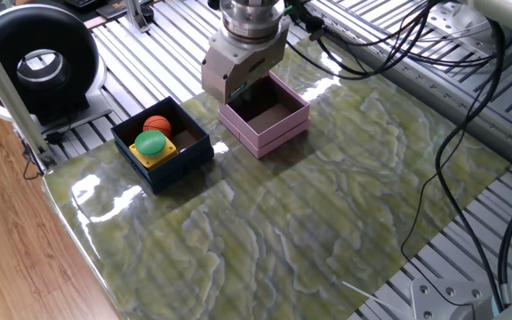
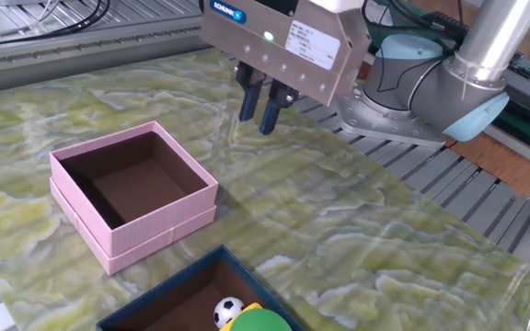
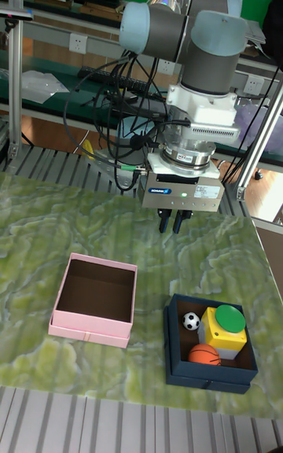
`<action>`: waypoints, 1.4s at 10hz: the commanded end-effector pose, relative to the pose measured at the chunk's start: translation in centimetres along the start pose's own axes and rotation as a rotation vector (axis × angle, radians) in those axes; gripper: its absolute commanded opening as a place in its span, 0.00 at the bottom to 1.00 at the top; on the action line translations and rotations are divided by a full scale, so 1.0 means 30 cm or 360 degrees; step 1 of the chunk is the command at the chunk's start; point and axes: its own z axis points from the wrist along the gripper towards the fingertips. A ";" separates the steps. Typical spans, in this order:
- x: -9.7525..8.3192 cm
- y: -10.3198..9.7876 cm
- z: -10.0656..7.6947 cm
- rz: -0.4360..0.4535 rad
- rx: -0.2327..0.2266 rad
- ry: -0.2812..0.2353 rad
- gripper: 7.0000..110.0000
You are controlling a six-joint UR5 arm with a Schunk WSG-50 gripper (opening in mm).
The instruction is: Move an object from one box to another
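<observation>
Your two-finger gripper (image 2: 263,103) has its dark fingers (image 3: 165,222) a narrow gap apart, holding nothing, hanging above the marbled green tabletop (image 1: 327,204) beside the square pale pink box (image 2: 132,195). You see the square dark navy-blue box (image 3: 209,372) holding an orange ball (image 3: 204,354), a small soccer ball (image 3: 191,321) and a yellow block with a green cap (image 3: 225,327).

There are two square boxes on the table (image 3: 94,233): one pink box (image 3: 94,300) and one navy-blue box (image 3: 209,370). The pink box has nothing in it. The navy-blue box has three things in it: one little soccer ball (image 3: 191,321), one orange basketball (image 3: 204,354), and one yellow block (image 3: 222,333) with a green round piece (image 3: 230,317) on top. There is one robot arm (image 3: 206,60) with one gripper (image 3: 173,222), and its jaws have two fingers.
</observation>
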 end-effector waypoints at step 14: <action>0.015 0.005 0.016 -0.0104 -0.0045 0.0045 0.15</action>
